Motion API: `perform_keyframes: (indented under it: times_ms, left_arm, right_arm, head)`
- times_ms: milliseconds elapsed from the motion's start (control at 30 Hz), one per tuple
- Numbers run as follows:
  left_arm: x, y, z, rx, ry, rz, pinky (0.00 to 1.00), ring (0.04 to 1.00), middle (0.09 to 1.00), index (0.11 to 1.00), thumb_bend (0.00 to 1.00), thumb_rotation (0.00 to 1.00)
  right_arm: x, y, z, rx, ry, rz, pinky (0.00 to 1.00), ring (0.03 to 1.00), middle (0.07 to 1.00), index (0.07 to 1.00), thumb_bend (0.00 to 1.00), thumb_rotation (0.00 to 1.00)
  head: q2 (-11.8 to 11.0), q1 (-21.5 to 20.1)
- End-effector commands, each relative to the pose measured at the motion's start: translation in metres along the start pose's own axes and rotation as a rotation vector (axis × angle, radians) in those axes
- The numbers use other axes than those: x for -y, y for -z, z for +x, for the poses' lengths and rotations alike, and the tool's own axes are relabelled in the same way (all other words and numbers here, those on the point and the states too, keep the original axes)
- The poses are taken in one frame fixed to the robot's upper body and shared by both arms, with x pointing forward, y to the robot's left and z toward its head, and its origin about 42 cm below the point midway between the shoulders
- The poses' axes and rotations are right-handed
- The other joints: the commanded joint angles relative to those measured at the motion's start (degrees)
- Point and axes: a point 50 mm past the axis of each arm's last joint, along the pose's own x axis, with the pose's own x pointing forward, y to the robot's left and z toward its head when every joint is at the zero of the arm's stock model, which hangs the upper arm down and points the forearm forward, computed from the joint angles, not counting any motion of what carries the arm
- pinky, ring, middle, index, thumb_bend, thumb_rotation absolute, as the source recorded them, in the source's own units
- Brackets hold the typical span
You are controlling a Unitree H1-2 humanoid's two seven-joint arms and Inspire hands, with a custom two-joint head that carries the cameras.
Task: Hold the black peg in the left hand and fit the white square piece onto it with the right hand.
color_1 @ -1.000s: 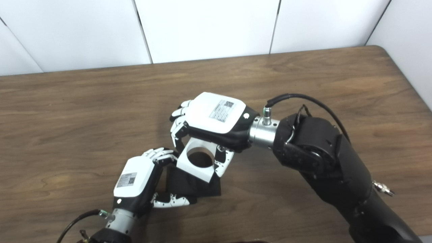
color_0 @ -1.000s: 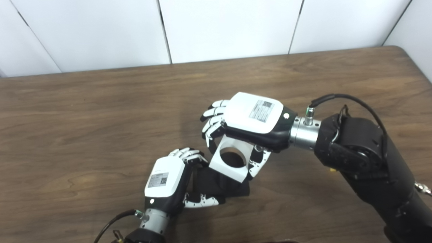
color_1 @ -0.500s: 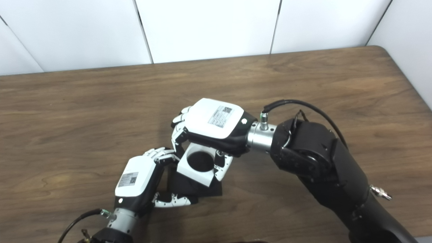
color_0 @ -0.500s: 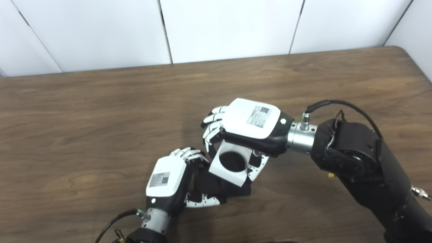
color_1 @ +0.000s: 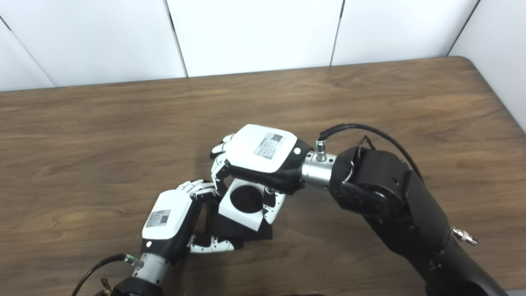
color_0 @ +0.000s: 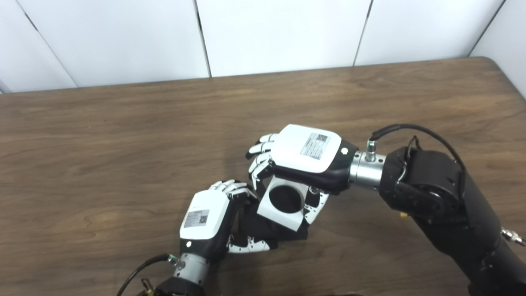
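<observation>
My left hand (color_0: pixel 205 224) is shut on the black peg piece (color_0: pixel 263 230), whose square black base shows low at the table's front centre. Directly over it sits the white square piece (color_0: pixel 283 203) with a round hole that now looks black inside. My right hand (color_0: pixel 306 158) is shut on that white piece, fingers on its far-left side and thumb on its right edge. The peg's shaft is hidden by the white piece; the same stack appears in the right eye view as the white square piece (color_1: pixel 244 203) on the black base (color_1: pixel 242 234).
The brown wooden table (color_0: pixel 123 135) stretches all round the hands, with its far edge against white wall panels (color_0: pixel 279 33). A black cable (color_0: pixel 402 129) loops above my right wrist. The table's right corner (color_0: pixel 499 68) is rounded.
My right hand has lowered the white square piece toward the black base. The hole, earlier showing brown table through it, is now filled with black. The left hand has barely moved.
</observation>
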Motion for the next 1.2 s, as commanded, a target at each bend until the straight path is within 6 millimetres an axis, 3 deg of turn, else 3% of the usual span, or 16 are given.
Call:
perform_keyframes:
  times_ms: [0, 267, 300, 333, 433, 600, 767, 1133, 1167]
  left_arm:
    - [-0.004, -0.005, 0.000, 0.010, -0.006, 0.006, 0.86, 0.850, 0.780, 0.484, 0.52, 0.05]
    - [-0.005, -0.006, 0.000, 0.008, -0.004, 0.005, 0.87, 0.852, 0.783, 0.484, 0.52, 0.05]
    - [-0.005, -0.007, 0.000, 0.009, -0.004, 0.004, 0.87, 0.852, 0.783, 0.484, 0.52, 0.05]
    - [-0.005, -0.007, 0.000, 0.009, -0.005, 0.004, 0.87, 0.851, 0.782, 0.484, 0.52, 0.05]
    - [-0.005, -0.006, 0.000, 0.009, -0.006, 0.003, 0.86, 0.850, 0.781, 0.484, 0.52, 0.05]
    - [-0.005, -0.005, 0.000, 0.004, -0.002, 0.007, 0.87, 0.851, 0.780, 0.485, 0.52, 0.05]
    - [-0.005, -0.004, 0.000, -0.002, 0.002, 0.011, 0.87, 0.848, 0.776, 0.485, 0.52, 0.05]
    - [-0.006, 0.000, 0.000, -0.029, 0.013, 0.061, 0.85, 0.833, 0.773, 0.494, 0.52, 0.08]
    - [-0.006, 0.001, 0.000, -0.030, 0.011, 0.068, 0.85, 0.834, 0.780, 0.587, 0.69, 0.26]
  right_arm:
    - [0.009, -0.004, -0.002, 0.012, 0.042, -0.039, 0.88, 0.865, 0.739, 0.482, 0.52, 0.13]
    - [0.002, -0.010, 0.001, 0.003, 0.000, -0.119, 0.90, 0.876, 0.748, 0.490, 0.53, 0.15]
    - [0.002, -0.010, 0.001, -0.005, -0.004, -0.121, 0.91, 0.877, 0.755, 0.549, 0.74, 0.22]
    - [0.002, -0.011, 0.001, -0.009, -0.006, -0.122, 0.91, 0.875, 0.763, 0.596, 0.89, 0.28]
    - [0.004, -0.012, 0.001, -0.033, -0.018, -0.136, 0.92, 0.878, 0.782, 0.654, 0.99, 0.39]
    - [0.009, -0.012, 0.000, -0.065, -0.025, -0.136, 0.95, 0.908, 0.813, 0.716, 1.00, 0.55]
    - [0.015, -0.009, -0.002, -0.112, 0.010, -0.092, 0.98, 0.920, 0.856, 0.790, 1.00, 0.63]
    - [0.023, -0.002, -0.009, -0.164, 0.095, -0.058, 0.95, 0.908, 0.851, 0.794, 1.00, 0.67]
    - [0.023, -0.001, -0.009, -0.165, 0.100, -0.054, 0.95, 0.910, 0.853, 0.791, 1.00, 0.67]
  head:
    - [0.03, -0.04]
    - [0.11, 0.06]
    - [0.11, 0.06]
    - [0.13, 0.07]
    - [0.11, 0.08]
    - [0.02, 0.02]
    - [-0.04, 0.16]
    - [-0.26, 0.24]
    - [-0.25, 0.26]
